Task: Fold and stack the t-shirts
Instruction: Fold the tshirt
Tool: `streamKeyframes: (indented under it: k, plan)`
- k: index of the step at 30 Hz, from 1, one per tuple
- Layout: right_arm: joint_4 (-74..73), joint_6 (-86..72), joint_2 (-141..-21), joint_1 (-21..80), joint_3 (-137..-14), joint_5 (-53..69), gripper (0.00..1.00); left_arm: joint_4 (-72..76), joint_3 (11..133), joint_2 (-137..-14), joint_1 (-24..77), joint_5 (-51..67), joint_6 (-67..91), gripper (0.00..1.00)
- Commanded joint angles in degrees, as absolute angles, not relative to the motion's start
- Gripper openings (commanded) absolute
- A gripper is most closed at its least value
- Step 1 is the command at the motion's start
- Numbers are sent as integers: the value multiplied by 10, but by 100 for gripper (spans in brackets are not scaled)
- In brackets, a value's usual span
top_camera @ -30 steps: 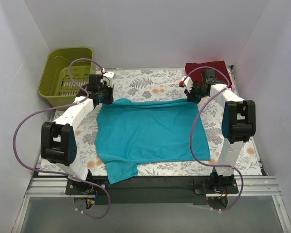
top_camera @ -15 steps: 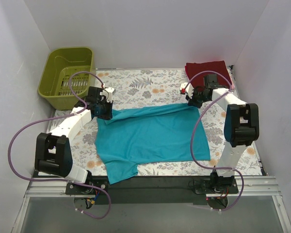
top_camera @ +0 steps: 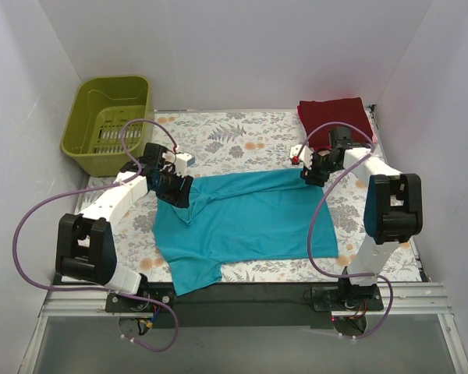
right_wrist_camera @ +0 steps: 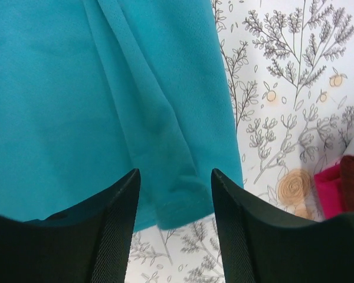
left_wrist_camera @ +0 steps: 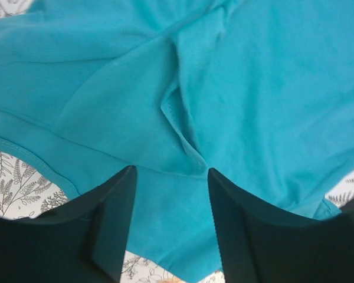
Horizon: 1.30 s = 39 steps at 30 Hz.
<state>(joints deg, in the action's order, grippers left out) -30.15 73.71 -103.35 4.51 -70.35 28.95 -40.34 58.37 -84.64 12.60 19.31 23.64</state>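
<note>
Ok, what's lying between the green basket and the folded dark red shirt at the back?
Only bare floral tablecloth between the basket and the dark red shirt, as the top view shows.

White-walled lab booth (top_camera: pixel 218 47), floral tabletop (top_camera: pixel 234 132)

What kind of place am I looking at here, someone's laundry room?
More likely a robot test booth than a home: plain white walls box in a table with a floral cloth, two arms are bolted to a metal rail, and a teal t-shirt lies spread for folding.
</note>
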Motion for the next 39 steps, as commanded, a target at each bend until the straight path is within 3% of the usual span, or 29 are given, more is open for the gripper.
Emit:
streamKeyframes:
  k: [1, 4, 9, 11, 22, 24, 28, 34, 37, 39]
  plan:
    - [-357, 761, -982, 44, -737, 297, 61, -441, 621, -806, 124, 242, 197, 52]
    - [-369, 723, -975, 45, -766, 314, 62, -445, 650, -829, 123, 257, 208, 52]
    - [-395, 616, -1047, 58, -834, 311, 45, -425, 702, -912, 124, 274, 276, 51]
    - [-410, 601, -1078, 62, -852, 314, 42, -418, 729, -949, 127, 292, 294, 52]
    - [-413, 621, -1129, 72, -837, 243, 47, -400, 759, -1047, 155, 297, 332, 57]
    - [-413, 629, -1125, 72, -827, 236, 42, -400, 762, -1059, 165, 301, 334, 57]
    - [-416, 660, -1104, 72, -802, 229, 31, -403, 752, -1059, 180, 309, 326, 52]
    - [-427, 738, -1072, 71, -751, 194, 18, -432, 732, -1033, 209, 310, 263, 28]
    - [-436, 759, -1054, 70, -737, 175, 17, -454, 711, -1012, 216, 306, 230, 16]
    - [-439, 768, -1042, 70, -738, 180, 22, -464, 702, -994, 216, 300, 203, 16]
